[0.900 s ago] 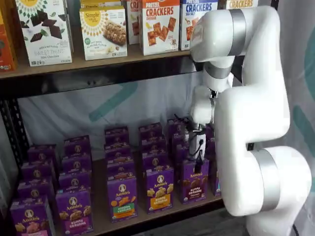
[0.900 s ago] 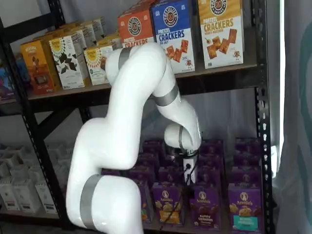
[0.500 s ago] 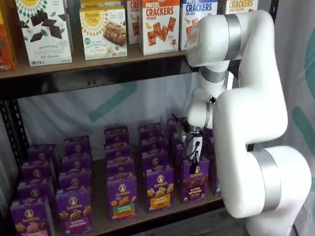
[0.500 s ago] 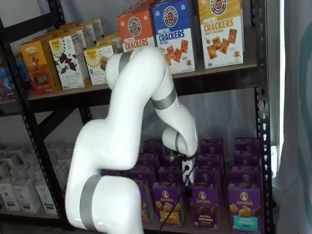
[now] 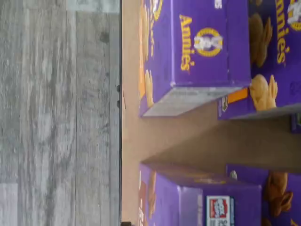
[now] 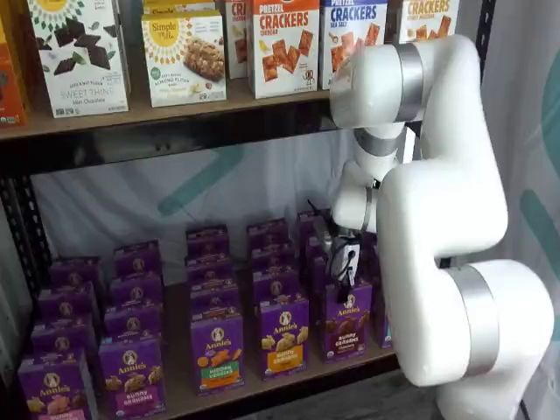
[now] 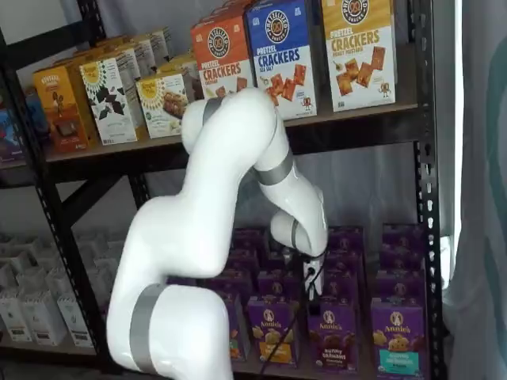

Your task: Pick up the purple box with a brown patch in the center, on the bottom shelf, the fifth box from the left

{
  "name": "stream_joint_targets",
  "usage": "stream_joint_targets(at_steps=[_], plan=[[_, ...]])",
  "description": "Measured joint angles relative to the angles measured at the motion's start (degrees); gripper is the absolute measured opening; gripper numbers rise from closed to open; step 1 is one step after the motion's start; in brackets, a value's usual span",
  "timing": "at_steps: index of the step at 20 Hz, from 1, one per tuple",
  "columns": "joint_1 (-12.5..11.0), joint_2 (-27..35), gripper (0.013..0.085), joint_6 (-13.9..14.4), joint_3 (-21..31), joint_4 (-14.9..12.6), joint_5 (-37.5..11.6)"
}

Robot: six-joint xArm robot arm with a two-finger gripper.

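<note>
While the tool [image 6: 343, 282] hangs spread wide, empty, glossy rectangular purple box [image 6: 346, 322], wooden bottom shelf [image 6: 179, 350].

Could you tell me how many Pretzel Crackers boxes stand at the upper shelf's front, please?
3: the orange box, the blue box beside it, then the yellow box; more may hide behind.
</note>
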Motion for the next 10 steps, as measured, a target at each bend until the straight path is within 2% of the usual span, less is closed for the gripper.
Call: stream_joint_targets(at_steps=[2,5,7,10], plan=[[-0.8,1.4,0.085,4.0,-1.7,-5.1,0.8],[-1.4,3.1,0.085,7.6,-3.7,-9.7,2.3],[-1.7,4.4,0.085,9.7,-5.2,-12.3,3.4],[-1.9,6.0,0.085,10.8,-7.1,-13.7,5.2]])
